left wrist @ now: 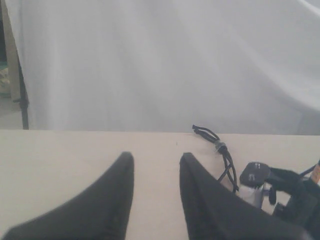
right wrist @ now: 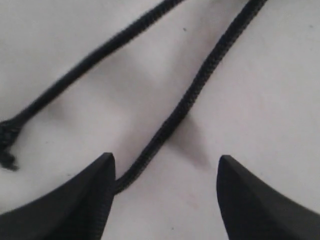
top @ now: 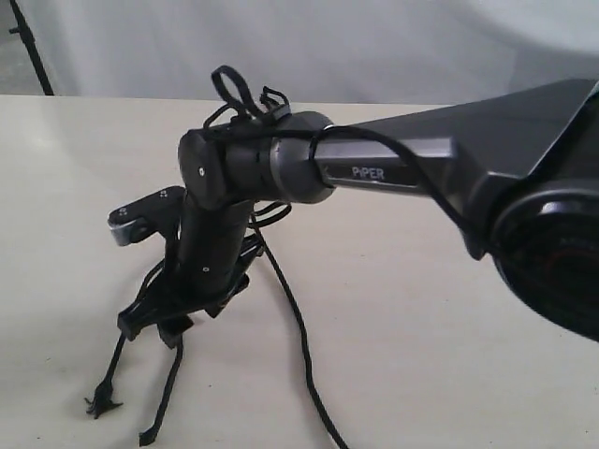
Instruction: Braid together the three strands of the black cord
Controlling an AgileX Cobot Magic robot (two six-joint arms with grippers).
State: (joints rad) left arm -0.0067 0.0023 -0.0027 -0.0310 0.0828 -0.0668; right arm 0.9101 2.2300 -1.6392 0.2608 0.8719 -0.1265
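Observation:
The black cord (left wrist: pixel 226 159) lies on the pale table. Its grey band (left wrist: pixel 220 146) and short loops (left wrist: pixel 201 129) show in the left wrist view. Three strands trail toward the near edge: one with a frayed tip (top: pixel 107 374), one beside it (top: pixel 168 388), and a long one (top: pixel 301 348) apart to the right. My right gripper (top: pixel 154 329) reaches down over the two left strands. It stands open (right wrist: pixel 165 159), and one strand (right wrist: pixel 185 107) runs between its fingers, against one finger (right wrist: pixel 95 195). The other strand (right wrist: pixel 90 60) lies outside them. My left gripper (left wrist: pixel 156 156) is open, holds nothing and is left of the cord.
The right arm's grey forearm (top: pixel 412 164) crosses the scene from the right and hides the cord's middle. A white cloth backdrop (left wrist: pixel 160 65) hangs behind the table's far edge. A black stand leg (left wrist: pixel 22 100) is at the back left.

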